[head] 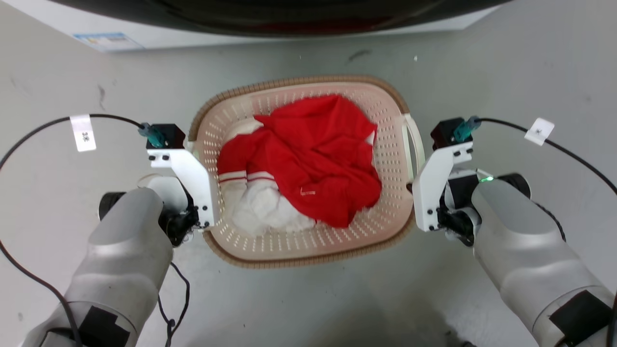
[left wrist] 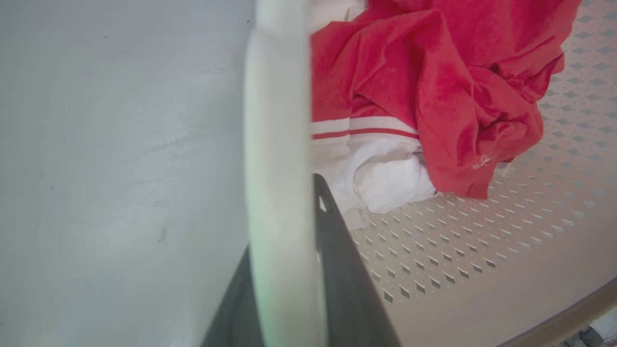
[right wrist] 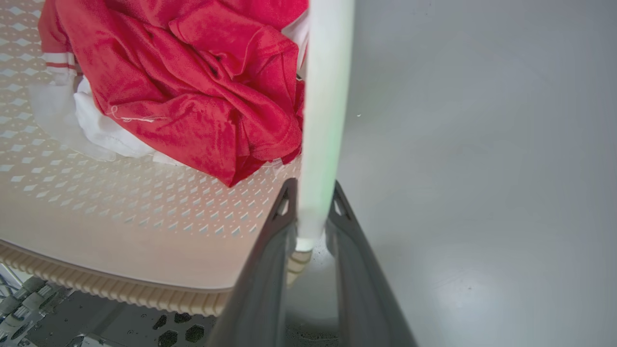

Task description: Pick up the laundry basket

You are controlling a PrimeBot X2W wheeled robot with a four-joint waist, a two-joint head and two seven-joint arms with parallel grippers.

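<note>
Laundry basket [head: 299, 260], cream, holding red clothes [head: 318, 154], over grey floor before washing machine [head: 289, 29]. Left gripper [left wrist: 284, 226] pinches left handle [left wrist: 277, 120]; right gripper [right wrist: 313, 193] pinches right handle [right wrist: 328, 96]. Opposed holds, presumably for a level lift. Cable tag [head: 83, 132] reads roughly "3米"; blue label [head: 108, 41] illegible.

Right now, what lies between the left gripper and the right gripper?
The laundry basket with red and white clothes, in the head view. In the wrist views, left gripper and right gripper each straddle a white handle.
</note>
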